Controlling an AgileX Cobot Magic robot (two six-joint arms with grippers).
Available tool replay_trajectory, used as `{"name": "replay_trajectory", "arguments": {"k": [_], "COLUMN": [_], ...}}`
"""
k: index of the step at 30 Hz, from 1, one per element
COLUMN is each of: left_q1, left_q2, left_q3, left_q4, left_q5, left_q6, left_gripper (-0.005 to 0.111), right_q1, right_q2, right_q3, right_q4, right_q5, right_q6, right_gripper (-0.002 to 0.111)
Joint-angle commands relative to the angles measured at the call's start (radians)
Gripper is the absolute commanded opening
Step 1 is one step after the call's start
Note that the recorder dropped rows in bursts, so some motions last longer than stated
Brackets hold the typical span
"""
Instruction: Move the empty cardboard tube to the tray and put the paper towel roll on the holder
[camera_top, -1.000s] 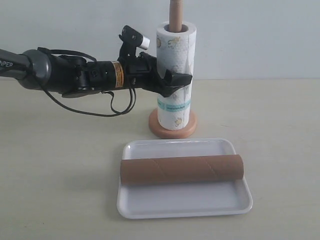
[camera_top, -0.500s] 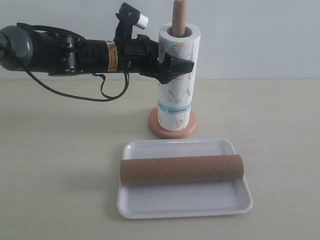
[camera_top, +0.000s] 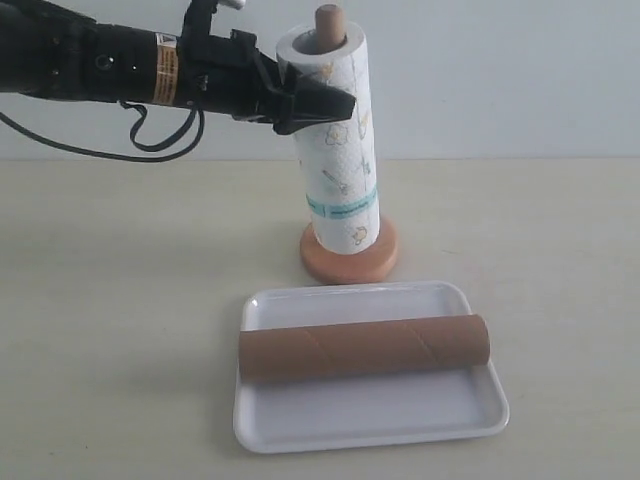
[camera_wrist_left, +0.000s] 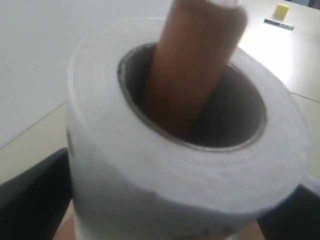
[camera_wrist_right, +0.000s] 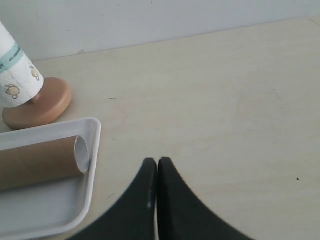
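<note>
The white paper towel roll (camera_top: 338, 150) sits over the holder's pole (camera_top: 328, 20) and leans left, its lower end just above the round wooden base (camera_top: 350, 262). My left gripper (camera_top: 335, 100) is shut on the roll's upper part. In the left wrist view the roll (camera_wrist_left: 150, 165) fills the space between the dark fingers (camera_wrist_left: 30, 200), with the pole (camera_wrist_left: 195, 65) rising through its core. The brown cardboard tube (camera_top: 365, 348) lies lengthwise in the white tray (camera_top: 370, 415). My right gripper (camera_wrist_right: 157, 162) is shut and empty, hovering over the table beside the tray (camera_wrist_right: 45, 210) and the tube's end (camera_wrist_right: 40, 162).
The left arm and its looping cable (camera_top: 150, 135) stretch in from the left, high above the table. A small yellow block (camera_wrist_left: 282, 9) and a dark strip (camera_wrist_left: 279, 24) lie far off on the table. A pale wall stands behind the holder.
The left gripper has risen from the roll's middle to its upper part. The roll now leans left and sits slightly higher on the pole. The tube and tray have shifted slightly.
</note>
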Motion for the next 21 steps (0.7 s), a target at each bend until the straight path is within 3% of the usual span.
{"name": "replay_trajectory", "arguments": {"k": [1,6,11,21], "left_q1": [-0.002,-0.007,-0.007,-0.001], "left_q2": [-0.021,-0.021,-0.021,-0.023], "left_q3": [0.004,0.004,0.004,0.004], "left_q4": [0.013,0.024,0.037,0.037], "left_q5": [-0.048,-0.045,-0.01,-0.007], "left_q6": [-0.042,-0.042,-0.042,-0.044], "left_gripper": [0.083,0.084,0.097,0.097], "right_q1": [-0.002,-0.002,-0.002,-0.002], "right_q2": [-0.005,-0.005,-0.005,-0.005], "right_q3": [-0.001,-0.001,-0.001,-0.001], "right_q4": [-0.005,-0.005,-0.005,-0.005], "right_q5": [-0.009,-0.009,-0.009,-0.009], "right_q6": [-0.005,-0.005,-0.005,-0.005], "right_gripper": [0.0,0.0,0.0,0.0]}}
